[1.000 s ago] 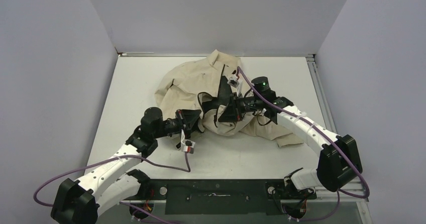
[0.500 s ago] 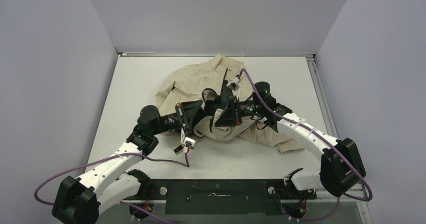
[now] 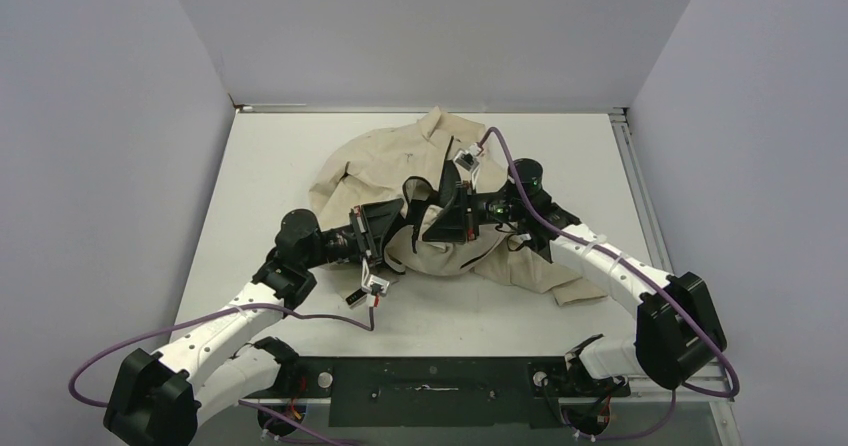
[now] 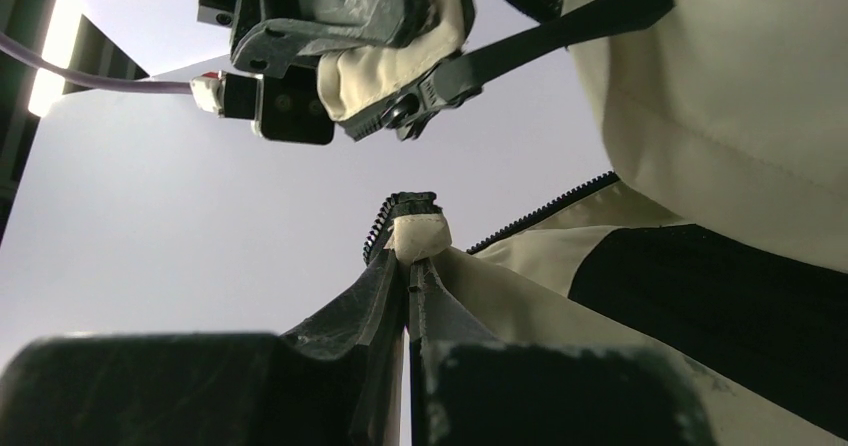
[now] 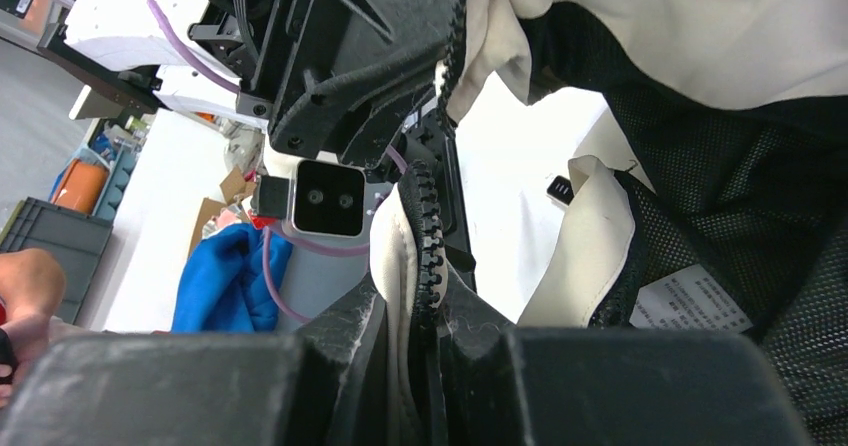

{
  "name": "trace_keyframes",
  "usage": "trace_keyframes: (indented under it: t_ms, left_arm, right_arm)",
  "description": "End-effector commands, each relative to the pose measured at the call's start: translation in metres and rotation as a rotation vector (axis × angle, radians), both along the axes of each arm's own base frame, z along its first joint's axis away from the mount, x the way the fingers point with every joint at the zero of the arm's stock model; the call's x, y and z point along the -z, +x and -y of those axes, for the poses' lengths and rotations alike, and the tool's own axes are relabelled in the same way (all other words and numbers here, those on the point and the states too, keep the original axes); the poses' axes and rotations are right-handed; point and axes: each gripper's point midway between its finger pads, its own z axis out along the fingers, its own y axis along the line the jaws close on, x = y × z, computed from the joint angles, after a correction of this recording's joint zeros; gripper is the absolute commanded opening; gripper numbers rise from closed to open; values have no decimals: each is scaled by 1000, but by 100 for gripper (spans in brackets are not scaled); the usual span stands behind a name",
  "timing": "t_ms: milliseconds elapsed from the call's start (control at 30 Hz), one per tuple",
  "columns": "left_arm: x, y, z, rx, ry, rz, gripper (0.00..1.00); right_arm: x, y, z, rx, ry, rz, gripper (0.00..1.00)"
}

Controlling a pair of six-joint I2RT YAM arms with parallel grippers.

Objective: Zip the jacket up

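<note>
You are only at the start of the job: the jacket (image 3: 385, 156) is not zipped up at all yet. It lies in a crumpled heap in the middle of the table (image 3: 270, 166), a bit toward the far side, and it is open, so you can see the black mesh lining (image 5: 700, 166) and a white label (image 5: 690, 301) inside. Your left gripper (image 4: 410, 271) has its fingers pressed together on a small corner of the cream cloth, with a strip of zipper teeth (image 4: 545, 211) running away from it. Your right gripper (image 5: 425, 311) also has its fingers squeezed tight, pinching the other front edge right along its own row of teeth. The two grippers face each other, very near, just above the near part of the heap. So you have both sides of the zipper in hand, which is good. But the two rows of teeth are apart, not joined. I cannot tell where the slider is. You must line up the two ends, fit them together, and then pull the slider all the way along.
</note>
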Motion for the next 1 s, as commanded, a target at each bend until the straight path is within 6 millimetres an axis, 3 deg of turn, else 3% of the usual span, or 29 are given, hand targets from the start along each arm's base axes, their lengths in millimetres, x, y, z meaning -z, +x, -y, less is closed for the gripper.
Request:
trace_keyframes:
  t_ms: [0,300,667,967]
  left_arm:
    - [-31,0,2,4,-15,87,0]
    - [-33,7,3,-52,-15,49,0]
    - [-28,9,4,-67,-2,34,0]
    - [-30,10,5,-76,-9,30,0]
  right_arm:
    - [-15,12,-4,12,4,103,5]
    - [-13,24,-10,47,19,114,5]
    - [-24,24,-13,45,76,133,5]
    - [-20,24,-13,41,70,124,5]
